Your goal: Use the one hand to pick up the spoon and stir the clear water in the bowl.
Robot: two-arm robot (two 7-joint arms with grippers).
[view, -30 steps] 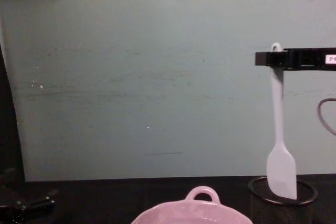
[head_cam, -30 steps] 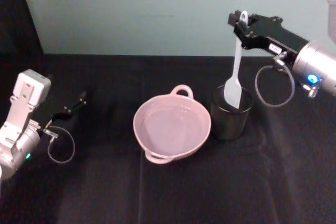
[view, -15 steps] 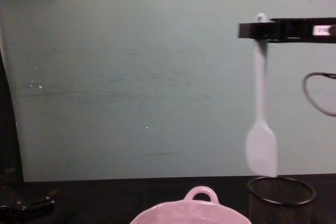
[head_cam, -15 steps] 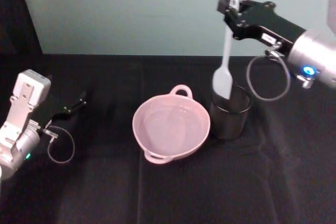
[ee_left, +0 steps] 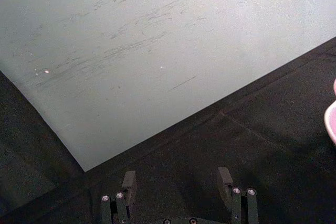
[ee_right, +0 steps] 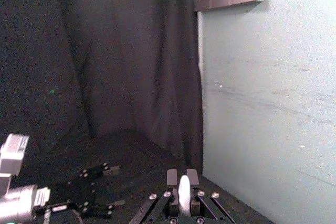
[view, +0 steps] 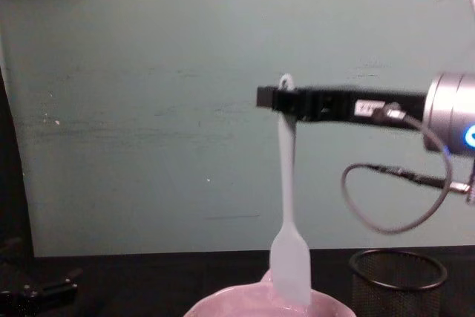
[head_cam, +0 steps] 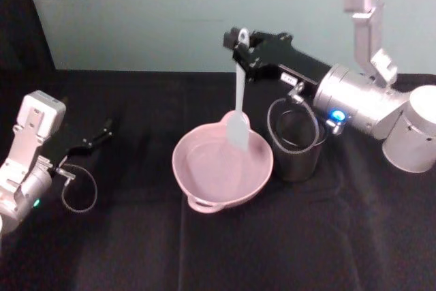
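Note:
My right gripper (head_cam: 238,40) is shut on the top of the white spoon (head_cam: 238,110), which hangs straight down. The spoon's flat head (view: 291,269) is over the far side of the pale pink bowl (head_cam: 178,161), with its lower edge at about rim height (view: 223,306). Clear water (head_cam: 211,168) lies in the bowl; I cannot tell whether the spoon touches it. In the right wrist view the handle tip (ee_right: 184,196) sits between the closed fingers. My left gripper (head_cam: 102,131) rests parked at the far left of the table, its fingers (ee_left: 128,182) apart.
A black wire-mesh cup (head_cam: 296,151) stands just right of the bowl, under my right arm's cable loop (view: 386,198). Black cloth covers the table, and a pale green wall stands close behind it. There is free room on the cloth in front of the bowl.
My right gripper lifted the spoon out of the mesh cup and carried it left, so it now hangs over the bowl. The left arm has not moved.

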